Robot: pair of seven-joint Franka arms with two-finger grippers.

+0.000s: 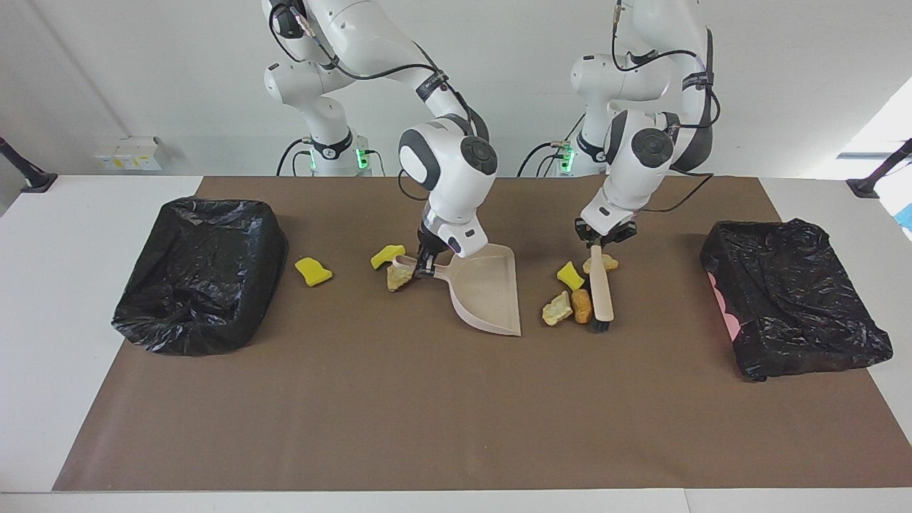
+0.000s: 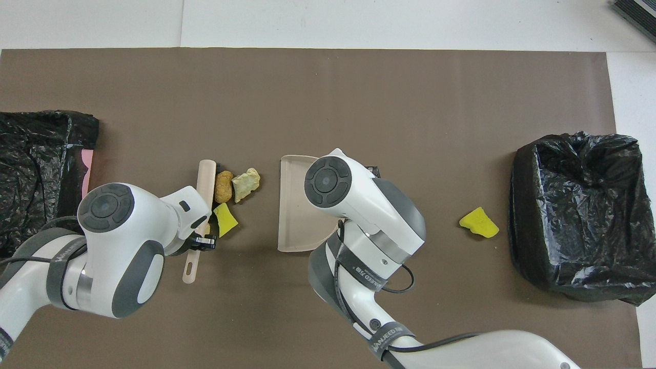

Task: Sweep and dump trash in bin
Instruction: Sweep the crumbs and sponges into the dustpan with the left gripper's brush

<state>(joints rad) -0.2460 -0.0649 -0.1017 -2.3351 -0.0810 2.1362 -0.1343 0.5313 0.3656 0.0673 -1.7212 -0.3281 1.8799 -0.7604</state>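
So, black-lined bin [image 1: 196, 274], then right gripper [image 1: 425, 265] clamped on the dustpan [image 1: 484, 288] handle; left gripper [image 1: 600, 239] clamped on the brush [image 1: 602, 293] handle. Trash [image 1: 570, 303] bunches against the brush, between it and the dustpan; three more pieces sit between dustpan and bin. Arm strap print is partly legible.

A: The dustpan [image 1: 488, 291] looks like smooth beige plastic, faintly glossy, and so does the brush [image 1: 600, 293] handle.

B: The bin liners [image 1: 196, 274] are crinkled, shiny black film. The brown table cover [image 1: 456, 413] looks matt, like paper; the trash [image 1: 313, 271] looks spongy and rough.
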